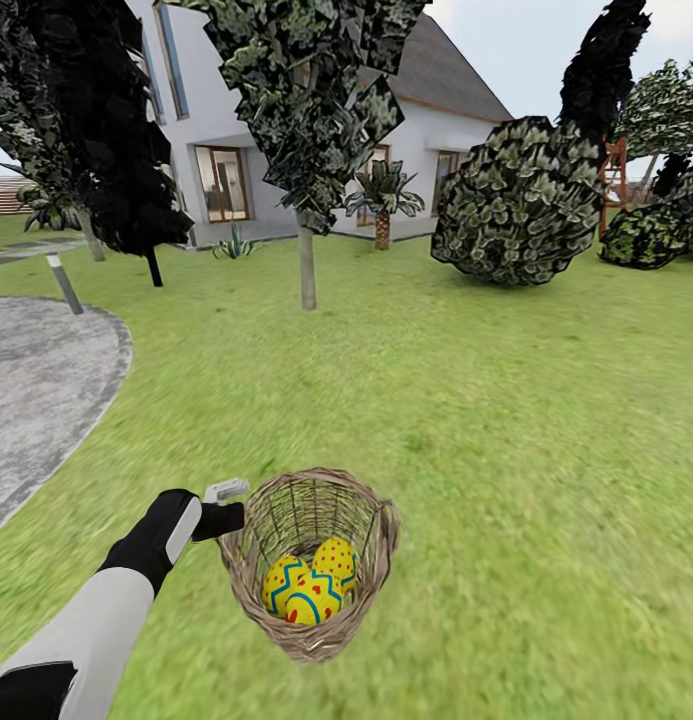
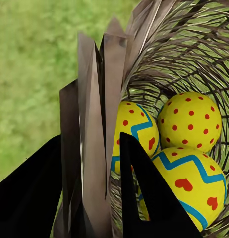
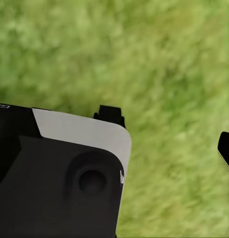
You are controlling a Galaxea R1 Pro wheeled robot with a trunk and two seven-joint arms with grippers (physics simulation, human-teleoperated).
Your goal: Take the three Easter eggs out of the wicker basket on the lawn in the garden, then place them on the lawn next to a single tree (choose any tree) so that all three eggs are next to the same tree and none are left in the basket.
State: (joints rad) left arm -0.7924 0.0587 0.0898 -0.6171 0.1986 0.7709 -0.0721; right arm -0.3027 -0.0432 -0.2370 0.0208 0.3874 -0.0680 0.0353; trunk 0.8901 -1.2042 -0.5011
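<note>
The wicker basket point(image 1: 321, 635) hangs from my left gripper above the lawn point(image 1: 506, 400) close in front of me. Three yellow Easter eggs lie inside it: one dotted point(image 1: 337, 558), one with a blue zigzag point(image 1: 284, 582), one with red hearts point(image 1: 314, 602). My left gripper point(image 1: 226, 518) is shut on the basket's rim. In the left wrist view one finger point(image 2: 144, 193) is inside the wall and the other outside, beside the eggs point(image 2: 190, 121). A pale-trunked tree point(image 1: 307, 268) rises ahead. My right gripper point(image 3: 169, 134) hangs open over bare grass.
A grey paved patch point(image 1: 36, 380) lies to the left with a short post point(image 1: 64, 284) at its far edge. A black-trunked tree point(image 1: 116, 150), a small palm point(image 1: 383, 215), round bushes point(image 1: 516, 200) and the white house point(image 1: 426, 120) stand behind.
</note>
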